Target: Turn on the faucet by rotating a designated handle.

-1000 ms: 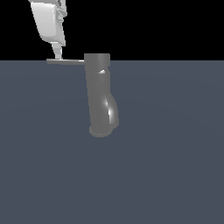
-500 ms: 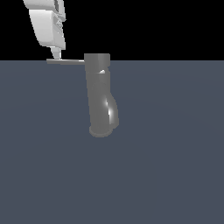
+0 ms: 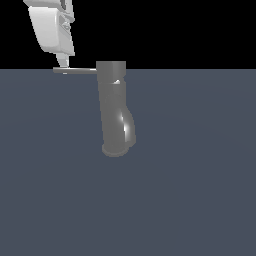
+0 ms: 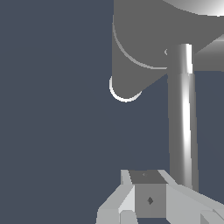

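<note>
1. Comparing with the views from a second and half a second back: the gripper [image 3: 63, 62] has dropped slightly and now sits with its fingertip right at the outer end of the handle [image 3: 75, 71]. The handle points the same way as before, toward the exterior view's left, so no rotation has begun.

2. Faucet [image 3: 114, 107] position: it stands upright on the dark floor, near the middle of the exterior view, with its spout bulge low on the side facing the exterior view's right. The handle juts sideways from the flat top.

3. Wrist view: the handle [image 4: 181, 118] runs as a bright rod from the faucet [image 4: 148, 43] top toward the gripper [image 4: 151, 197]. The rod passes beside the visible fingertip block rather than clearly between two fingers.

4. Hand state: I cannot tell how far open it is. Only one fingertip shows clearly in the exterior view, and the wrist view crops the fingers. Nothing appears to be gripped; contact with the rod is possible but not confirmed.

5. Judgement: the approach looks nearly finished. The fingertip placement suggests a sideways push on the rod's end, not a pinch.

6. Risk: the fingertip could slip off the thin rod's tip if the push is too close to its end.
</note>
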Available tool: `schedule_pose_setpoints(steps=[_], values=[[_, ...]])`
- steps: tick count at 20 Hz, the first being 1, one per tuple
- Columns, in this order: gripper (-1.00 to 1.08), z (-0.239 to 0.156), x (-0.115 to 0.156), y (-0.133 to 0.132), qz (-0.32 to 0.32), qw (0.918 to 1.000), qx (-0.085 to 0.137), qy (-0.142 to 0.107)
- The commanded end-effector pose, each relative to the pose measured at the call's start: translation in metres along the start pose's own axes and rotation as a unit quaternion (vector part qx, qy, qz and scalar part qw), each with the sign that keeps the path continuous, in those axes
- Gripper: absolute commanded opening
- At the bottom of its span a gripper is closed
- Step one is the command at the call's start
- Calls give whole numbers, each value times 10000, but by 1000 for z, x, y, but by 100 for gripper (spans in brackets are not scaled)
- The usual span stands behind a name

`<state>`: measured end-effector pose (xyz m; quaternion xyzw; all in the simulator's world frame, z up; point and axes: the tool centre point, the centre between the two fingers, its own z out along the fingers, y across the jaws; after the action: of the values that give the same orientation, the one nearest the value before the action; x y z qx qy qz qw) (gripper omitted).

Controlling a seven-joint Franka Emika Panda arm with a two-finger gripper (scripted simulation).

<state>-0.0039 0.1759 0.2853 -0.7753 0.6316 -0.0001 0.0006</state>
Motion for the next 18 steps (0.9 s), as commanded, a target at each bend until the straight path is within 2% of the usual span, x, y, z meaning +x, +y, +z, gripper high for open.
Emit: schedule_pose_setpoints(steps=[1, 18], values=[[-100, 0, 1, 8, 2, 10000, -6, 3], [-100, 0, 5, 62, 5, 10000, -5, 3]])
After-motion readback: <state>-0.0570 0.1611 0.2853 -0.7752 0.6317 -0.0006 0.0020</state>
